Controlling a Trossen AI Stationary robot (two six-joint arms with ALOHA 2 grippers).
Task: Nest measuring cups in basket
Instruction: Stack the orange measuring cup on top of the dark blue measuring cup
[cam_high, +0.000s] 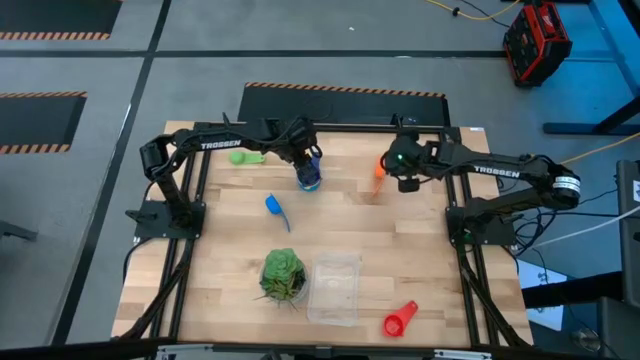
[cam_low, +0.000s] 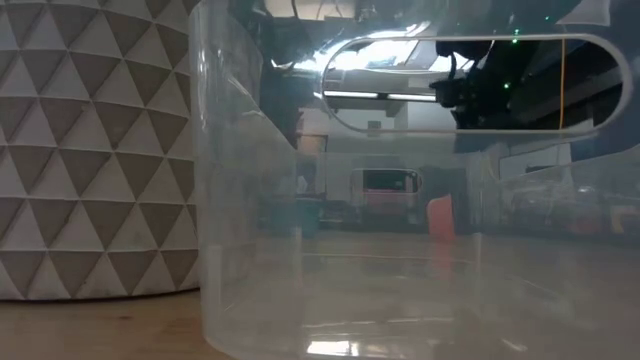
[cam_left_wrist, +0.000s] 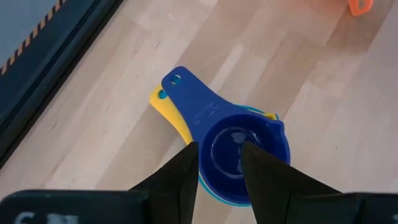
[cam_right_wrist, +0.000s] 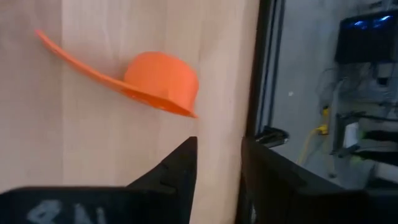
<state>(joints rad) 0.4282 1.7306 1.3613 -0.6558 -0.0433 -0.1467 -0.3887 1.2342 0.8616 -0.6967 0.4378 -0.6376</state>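
A: Nearest the low camera is the clear basket (cam_low: 330, 200); its wall fills that view. From above, the basket (cam_high: 335, 288) sits at the front of the tabletop (cam_high: 340, 230), with no cups in it.

B: And beside it?

A: The green leafy ball (cam_high: 283, 275) just to its left, a red cup (cam_high: 400, 320) near its front right corner.

B: The other cups?

A: A light blue cup (cam_high: 275, 207) lies mid-table. At the back, the left gripper (cam_high: 308, 172) hovers above the dark blue cup (cam_left_wrist: 242, 152), fingers a little apart. That cup sits nested on a yellow cup (cam_left_wrist: 171, 112); a light blue rim shows beneath them both. A green cup (cam_high: 245, 156) lies just left of it.

B: The right arm?

A: The right gripper (cam_high: 400, 172) hovers at the back right, fingers (cam_right_wrist: 180, 168) a little apart, holding nothing. The orange cup (cam_right_wrist: 152, 84) lies tilted on the wood just beside it.
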